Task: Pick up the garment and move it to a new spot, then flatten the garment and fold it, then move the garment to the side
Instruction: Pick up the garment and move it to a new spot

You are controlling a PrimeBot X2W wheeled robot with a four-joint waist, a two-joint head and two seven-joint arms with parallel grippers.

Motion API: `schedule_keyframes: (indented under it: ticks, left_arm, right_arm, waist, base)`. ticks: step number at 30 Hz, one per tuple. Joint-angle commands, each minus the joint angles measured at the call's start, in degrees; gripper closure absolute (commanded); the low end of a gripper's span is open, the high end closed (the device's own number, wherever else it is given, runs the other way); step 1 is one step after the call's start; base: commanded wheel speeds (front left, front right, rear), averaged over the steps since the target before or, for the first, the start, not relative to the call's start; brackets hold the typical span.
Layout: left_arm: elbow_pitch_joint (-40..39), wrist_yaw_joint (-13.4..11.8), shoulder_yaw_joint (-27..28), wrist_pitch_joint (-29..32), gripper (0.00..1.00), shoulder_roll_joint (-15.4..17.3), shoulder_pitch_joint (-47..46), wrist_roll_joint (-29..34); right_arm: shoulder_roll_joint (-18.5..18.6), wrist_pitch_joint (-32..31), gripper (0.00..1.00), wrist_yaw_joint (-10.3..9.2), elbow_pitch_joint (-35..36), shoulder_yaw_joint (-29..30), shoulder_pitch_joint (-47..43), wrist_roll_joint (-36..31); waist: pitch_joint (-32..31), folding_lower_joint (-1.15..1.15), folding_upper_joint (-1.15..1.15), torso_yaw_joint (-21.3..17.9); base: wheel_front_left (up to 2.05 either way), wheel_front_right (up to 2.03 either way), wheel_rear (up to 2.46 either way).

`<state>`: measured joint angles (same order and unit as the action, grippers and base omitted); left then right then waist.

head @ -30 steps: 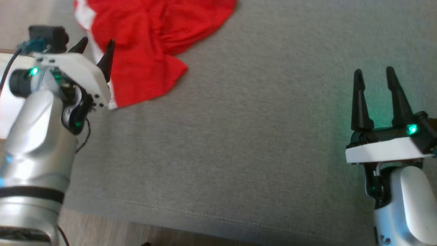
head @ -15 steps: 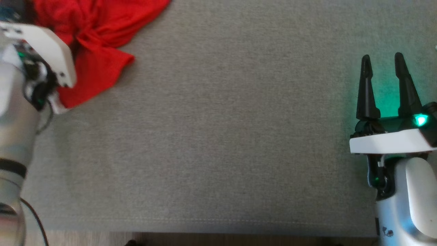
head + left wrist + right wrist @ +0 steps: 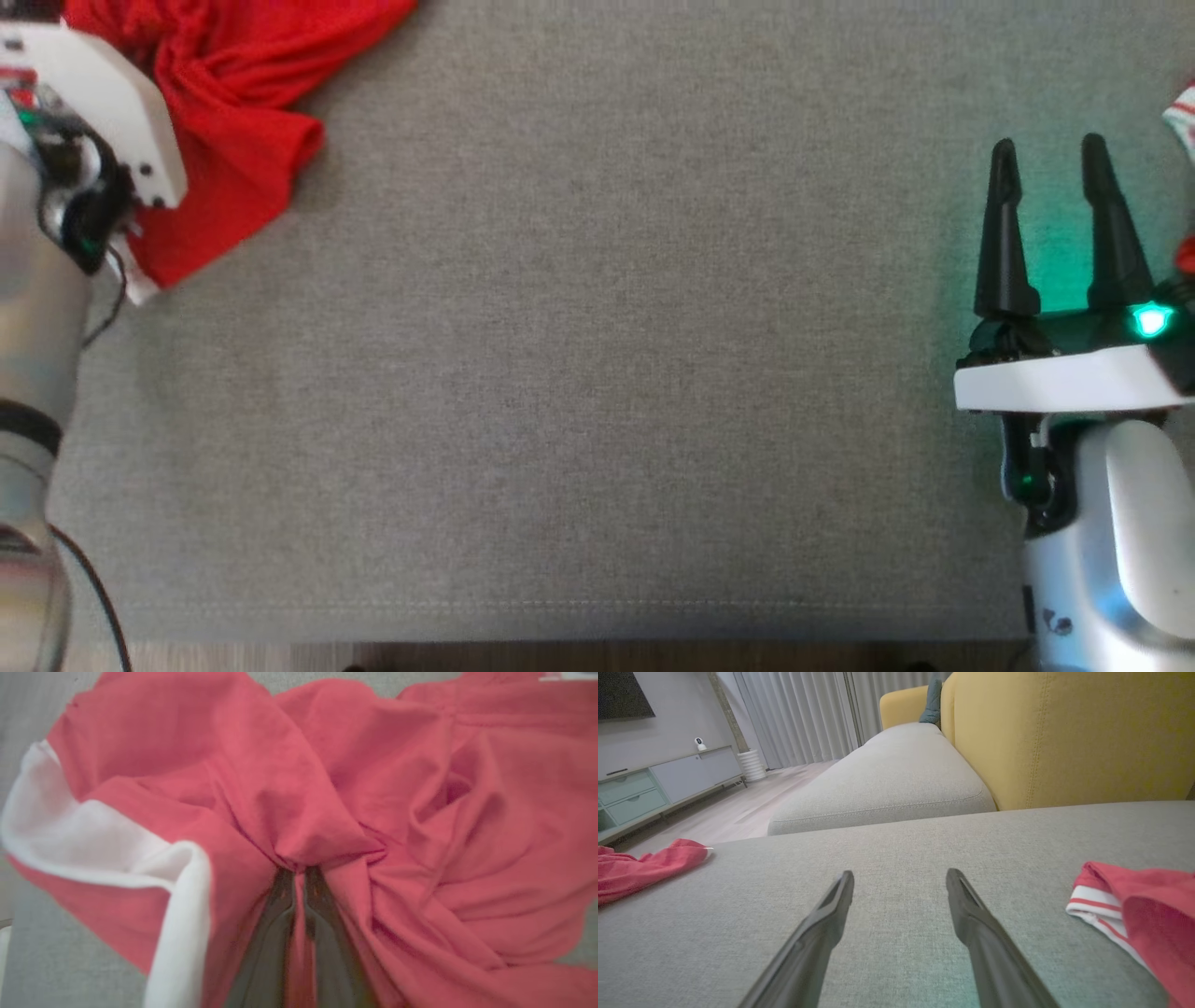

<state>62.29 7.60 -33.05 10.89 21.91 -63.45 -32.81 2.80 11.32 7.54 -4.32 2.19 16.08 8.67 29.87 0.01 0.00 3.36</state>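
At the far left of the grey cushion [image 3: 597, 373], the red garment [image 3: 233, 112] lies bunched; the left gripper [image 3: 299, 873] is clamped on a gathered fold at its middle, fabric spreading around both fingers. Well apart at the right, the right gripper [image 3: 1047, 149] stands with fingers spread over the cushion.

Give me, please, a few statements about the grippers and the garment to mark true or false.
1. The left gripper is shut on a fold of the garment. True.
2. The right gripper is gripping cloth. False: it is open and holds nothing.
3. The garment is blue. False: it is red with a white trim.
4. The cushion under the garment is grey. True.
5. The sofa back is yellow. True.
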Motion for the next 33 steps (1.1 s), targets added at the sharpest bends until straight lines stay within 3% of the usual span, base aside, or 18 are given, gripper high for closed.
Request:
schedule_keyframes:
  ticks: [1,9,19,26,28,33]
  left_arm:
    - [0.98,-0.11,1.54,-1.15,1.0,2.34,1.22,-1.1]
    - [1.86,-0.12,5.3,-9.53,1.0,-0.02,1.5,-5.35]
    - [0.48,-0.38,5.88,-14.23,1.0,-3.75,3.3,-7.01]
    - [-3.73,-1.94,6.47,-15.65,1.0,-9.88,4.75,-9.15]
    - [-5.75,-3.23,6.37,-15.86,1.0,-13.1,5.87,-9.9]
    - [-8.92,-5.77,5.79,-16.19,1.0,-17.38,7.78,-11.25]
  right_arm:
    - [0.08,0.62,0.0,-0.05,1.02,-1.53,0.39,0.59]
    - [0.08,1.69,0.0,-0.05,-3.08,-2.73,-0.77,2.25]
    - [0.08,2.78,0.0,-0.05,-7.37,-3.52,-2.4,4.3]
    - [0.08,3.32,0.0,-0.05,-9.17,-3.03,-2.73,5.46]
    - [0.08,3.46,0.0,-0.05,-9.72,-2.48,-2.75,5.62]
    - [0.08,3.57,0.0,-0.05,-9.75,-1.43,-2.23,5.12]
  waist:
    - [-2.07,-0.01,0.0,0.52]
    - [-10.01,-0.01,0.0,1.78]
    - [-18.54,-0.01,0.0,2.18]
    - [-22.62,-0.01,0.0,2.09]
    - [-23.7,-0.01,0.0,2.07]
    - [-24.41,-0.01,0.0,1.52]
  base:
    - [0.0,0.0,0.0]
    - [0.0,0.0,0.0]
    - [0.0,0.0,0.0]
    - [0.0,0.0,0.0]
    - [0.0,0.0,0.0]
    - [0.0,0.0,0.0]
